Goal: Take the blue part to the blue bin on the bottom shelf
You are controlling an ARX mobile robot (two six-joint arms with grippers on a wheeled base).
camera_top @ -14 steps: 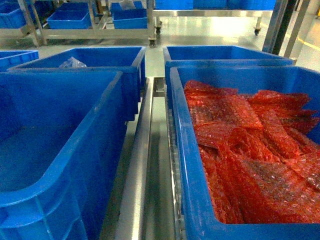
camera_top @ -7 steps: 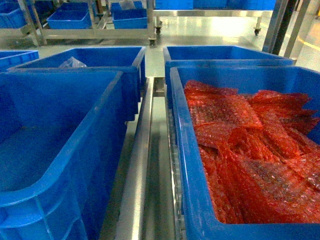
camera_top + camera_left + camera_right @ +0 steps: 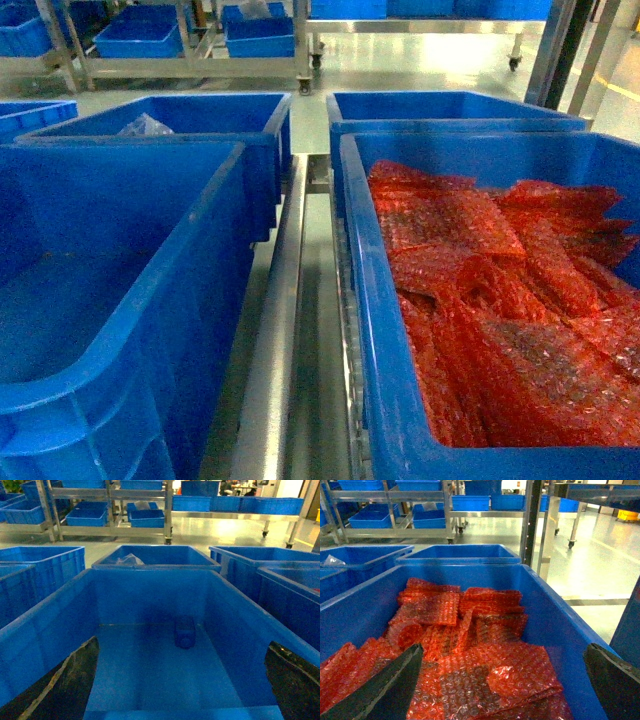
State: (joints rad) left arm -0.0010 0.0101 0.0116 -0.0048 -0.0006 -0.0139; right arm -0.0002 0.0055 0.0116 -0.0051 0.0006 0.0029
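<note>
Small blue part point(image 3: 184, 632) lying on the floor of the near-left blue bin point(image 3: 50, 630) — possibly a cap. Left fingers point(image 3: 65, 680) spread apart over that bin; right fingers point(image 3: 390, 685) likewise apart, over red bubble wrap point(image 3: 470, 655).

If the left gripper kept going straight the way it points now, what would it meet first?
Probably the small blue part on the floor of the blue bin, near its far wall. The open left gripper points into that bin with nothing between, though depth is hard to judge.
</note>
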